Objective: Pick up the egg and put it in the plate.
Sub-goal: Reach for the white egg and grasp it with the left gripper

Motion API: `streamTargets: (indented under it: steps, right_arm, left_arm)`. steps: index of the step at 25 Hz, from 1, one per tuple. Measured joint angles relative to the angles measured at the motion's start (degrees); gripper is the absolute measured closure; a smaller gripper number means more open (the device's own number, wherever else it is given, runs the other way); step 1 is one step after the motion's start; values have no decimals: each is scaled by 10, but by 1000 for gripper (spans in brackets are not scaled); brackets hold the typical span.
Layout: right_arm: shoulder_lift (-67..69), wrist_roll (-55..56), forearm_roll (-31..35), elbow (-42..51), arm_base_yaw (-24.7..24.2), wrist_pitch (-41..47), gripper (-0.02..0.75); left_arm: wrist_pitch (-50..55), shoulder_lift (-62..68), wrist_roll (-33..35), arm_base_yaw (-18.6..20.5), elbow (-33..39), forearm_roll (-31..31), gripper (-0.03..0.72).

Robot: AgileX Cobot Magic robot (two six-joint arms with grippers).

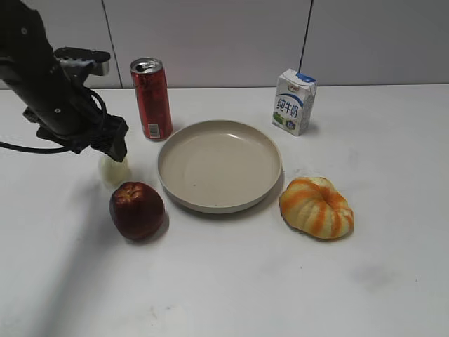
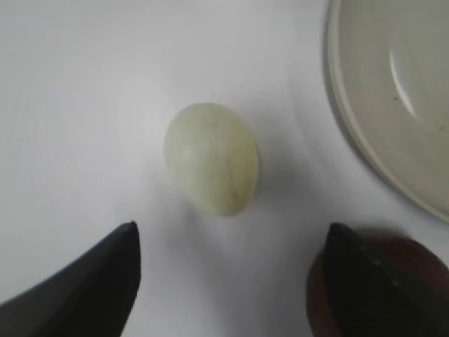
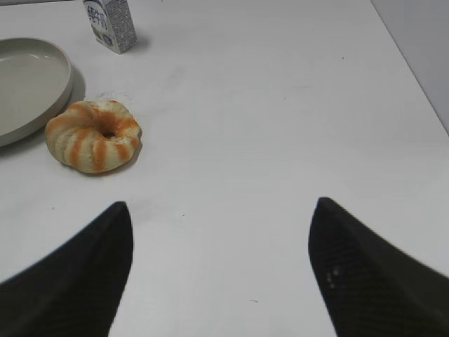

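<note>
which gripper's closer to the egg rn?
Left. The left gripper hangs open just above the egg; the right gripper is open over bare table beyond the bread.

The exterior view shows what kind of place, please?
Probably a lab test bench: a plain white table against bare panelled walls, with staged props such as a milk carton and soda can.

apple (image 1: 137, 209) crowds egg (image 1: 114, 169) front | plate (image 1: 219, 166) right | left free

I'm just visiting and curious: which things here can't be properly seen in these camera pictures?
- Small pale cream egg: exterior view, top hidden behind the left gripper.
- Dark red apple: left wrist view, mostly behind a black finger.
- Right gripper: absent from the exterior view.
- White milk carton: right wrist view, cut off by the top edge.
</note>
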Motion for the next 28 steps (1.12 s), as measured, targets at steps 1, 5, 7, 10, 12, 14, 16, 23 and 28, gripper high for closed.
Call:
streamTargets:
  steps: [1,5,7,10,12,14,16,23,28]
  right_arm:
    - [0,0,0,0,0,0,149]
    - [0,0,0,0,0,0,149]
    - [0,0,0,0,0,0,149]
    - [0,0,0,0,0,0,149]
    - [0,0,0,0,0,0,149]
    - [0,0,0,0,0,0,149]
    - [0,0,0,0,0,0,149]
    - [0,0,0,0,0,0,149]
    - [0,0,0,0,0,0,149]
  left_arm:
    - [-8,11,0,0,-5,1,52]
    - [-28,55,0,-1,-24,9,38]
    - [-30,74,0,0,-36,12,37]
    - [-33,96,0,0,-50,14,49]
    - [-33,105,0,0,-54,14,95]
    - [-33,112,0,0,-55,14,165]
    - [-35,120,0,0,-55,14,221]
    - [-23,116,0,0,-57,14,221]
    - [40,79,0,0,-77,5,221]
